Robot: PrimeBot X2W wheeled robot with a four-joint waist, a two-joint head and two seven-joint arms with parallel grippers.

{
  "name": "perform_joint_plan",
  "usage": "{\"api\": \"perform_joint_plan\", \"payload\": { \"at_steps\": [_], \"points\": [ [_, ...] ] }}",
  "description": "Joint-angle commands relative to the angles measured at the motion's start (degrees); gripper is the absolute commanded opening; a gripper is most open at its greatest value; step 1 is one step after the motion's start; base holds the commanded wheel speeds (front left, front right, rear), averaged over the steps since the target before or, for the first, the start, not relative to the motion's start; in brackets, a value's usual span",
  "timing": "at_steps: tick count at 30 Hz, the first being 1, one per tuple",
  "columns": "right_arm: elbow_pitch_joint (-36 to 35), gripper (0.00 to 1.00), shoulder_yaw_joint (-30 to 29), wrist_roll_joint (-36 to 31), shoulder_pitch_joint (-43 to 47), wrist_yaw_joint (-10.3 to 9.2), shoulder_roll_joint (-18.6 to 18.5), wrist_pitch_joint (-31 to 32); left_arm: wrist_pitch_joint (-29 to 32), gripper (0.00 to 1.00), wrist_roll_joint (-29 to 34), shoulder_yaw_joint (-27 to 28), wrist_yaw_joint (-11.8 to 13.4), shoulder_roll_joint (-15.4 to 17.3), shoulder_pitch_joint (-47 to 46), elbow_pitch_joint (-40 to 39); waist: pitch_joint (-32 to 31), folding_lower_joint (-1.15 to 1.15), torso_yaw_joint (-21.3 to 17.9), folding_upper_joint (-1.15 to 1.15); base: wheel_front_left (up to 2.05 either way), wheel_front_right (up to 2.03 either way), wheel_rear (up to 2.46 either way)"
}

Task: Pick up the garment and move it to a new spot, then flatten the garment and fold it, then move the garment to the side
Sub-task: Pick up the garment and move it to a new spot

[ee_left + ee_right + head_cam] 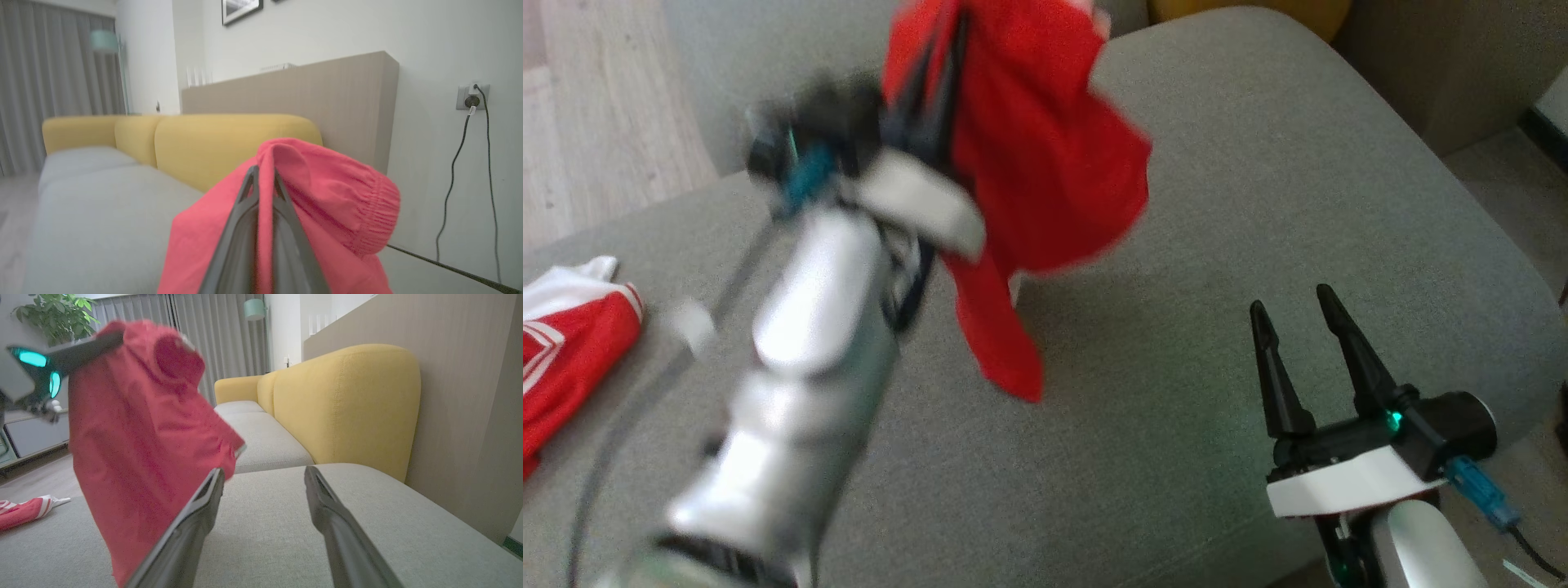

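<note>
Head view: the left gripper (947, 49) pinches a red fabric garment (1045, 163) that hangs over the grey upholstered sofa seat (1258, 204), while the right gripper (1289, 300) sits low beside it, jaws spread and empty. Left wrist view: a yellow padded sofa back (229, 143) and a white wall (327, 28) stand behind the cloth. Right wrist view: grey pleated curtains (204, 335) hang beyond.

The head view looks steeply down on the grey sofa seat (1258, 204) from close above. The left wrist view faces level along the yellow backrest (229, 141) toward a wall (327, 28), pressed close to the red garment (339, 192). The right wrist view sits low over the seat, facing the same backrest and garment.
</note>
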Motion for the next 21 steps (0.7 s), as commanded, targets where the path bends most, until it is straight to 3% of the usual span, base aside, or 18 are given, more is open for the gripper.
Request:
{"api": "perform_joint_plan", "payload": {
  "at_steps": [1,5,9,10,11,17,21],
  "points": [
    [-1.76,1.0,0.86,0.67,-1.23,0.42,0.32,-0.61,-0.5,0.0,-2.99,0.45,1.54,1.66,5.14,-4.36,1.06,0.01,0.33,0.0,0.0,0.0,0.0],
    [-1.52,1.0,-0.55,0.87,-1.17,0.42,0.32,-0.61,-0.54,0.0,-6.37,0.52,1.96,1.65,20.2,-13.33,2.77,0.01,2.48,0.0,0.0,0.0,0.0],
    [-0.72,1.0,-0.98,-0.08,-0.94,0.42,0.32,-0.61,-0.55,0.0,-5.71,2.72,3.49,1.64,31.25,-14.63,3.28,0.01,5.6,0.0,0.0,0.0,0.0],
    [-0.42,1.0,-1.29,-0.4,-0.81,0.42,0.32,-0.61,-0.55,0.37,-6.39,3.42,3.87,1.64,32.94,-15.46,3.18,0.01,6.46,0.0,0.0,0.0,0.0],
    [-0.19,1.0,-2.02,-0.69,-0.59,0.42,0.32,-0.61,-0.56,1.0,-7.2,3.96,4.19,1.64,34.3,-16.46,2.83,0.01,7.56,0.0,0.0,0.0,0.0],
    [1.24,1.0,-4.95,-1.3,1.34,0.42,0.32,-0.61,-0.56,1.0,-5.56,5.16,7.17,1.64,38.95,-21.87,-0.45,0.01,12.29,0.0,0.0,0.0,0.0],
    [2.43,1.0,-6.97,-1.67,3.21,0.42,0.32,-0.61,-0.56,1.0,-1.36,6.38,10.8,1.64,42.59,-25.92,-3.64,0.01,15.62,0.0,0.0,0.0,0.0]
  ]
}}
